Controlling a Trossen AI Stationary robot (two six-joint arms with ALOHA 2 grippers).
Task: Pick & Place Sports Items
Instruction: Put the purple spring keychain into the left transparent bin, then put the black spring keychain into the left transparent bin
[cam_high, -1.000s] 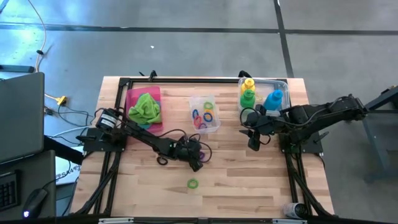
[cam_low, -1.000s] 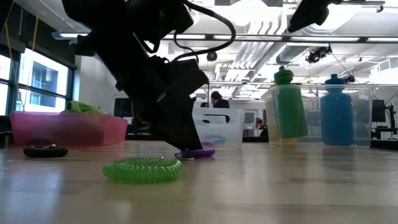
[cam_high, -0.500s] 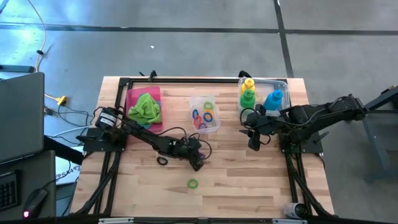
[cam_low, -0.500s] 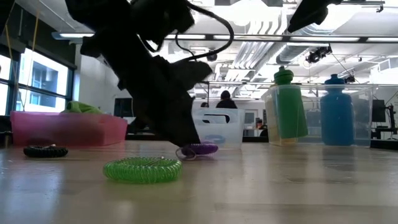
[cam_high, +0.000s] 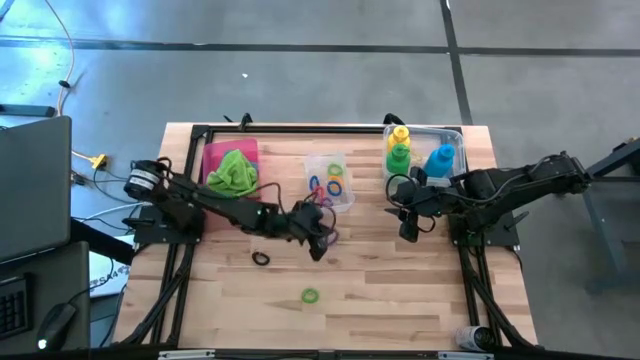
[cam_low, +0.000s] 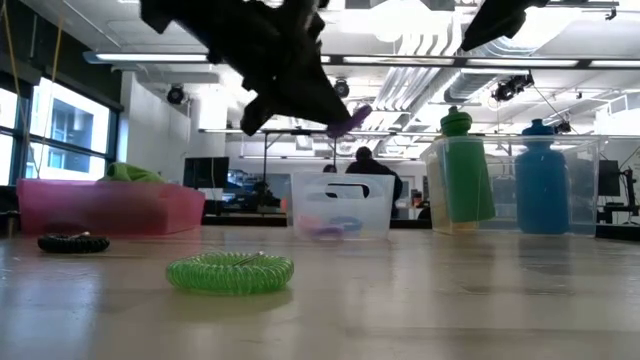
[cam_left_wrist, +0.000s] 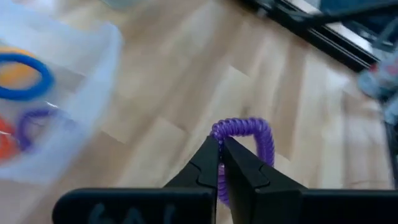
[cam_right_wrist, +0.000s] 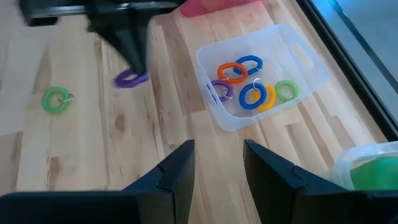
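Observation:
My left gripper (cam_high: 322, 241) is shut on a purple coiled elastic ring (cam_left_wrist: 250, 133), held in the air near the table's middle and also seen in the low view (cam_low: 350, 119). A green coil ring (cam_high: 311, 295) and a black one (cam_high: 261, 259) lie flat on the wood. A clear box (cam_high: 330, 183) holds several coloured rings. Yellow (cam_high: 400, 134), green (cam_high: 399, 156) and blue (cam_high: 440, 160) bottles stand in a clear box at the far right. A lime towel (cam_high: 233, 172) lies on the pink tray (cam_high: 215, 152). My right gripper (cam_right_wrist: 219, 147) hovers open by the bottle box. My left gripper pinches one side of the purple ring's coil (cam_left_wrist: 216, 132) between its two fingertips (cam_left_wrist: 208, 158). The fingers slant down, coming from the table's left. The rest of the loop sticks out past the tips, and the ring hangs clear of the table.
The near half of the table is bare wood around the green ring (cam_low: 230, 272) and the black ring (cam_low: 73, 242). A black frame rail runs along the table's sides and far edge. People show in the room beyond the table.
My left gripper has risen and drawn a little toward the far edge and the ring box, tipping more level. The purple ring, which lay on the wood under the fingers, has gone up with it and hangs clear of the table.

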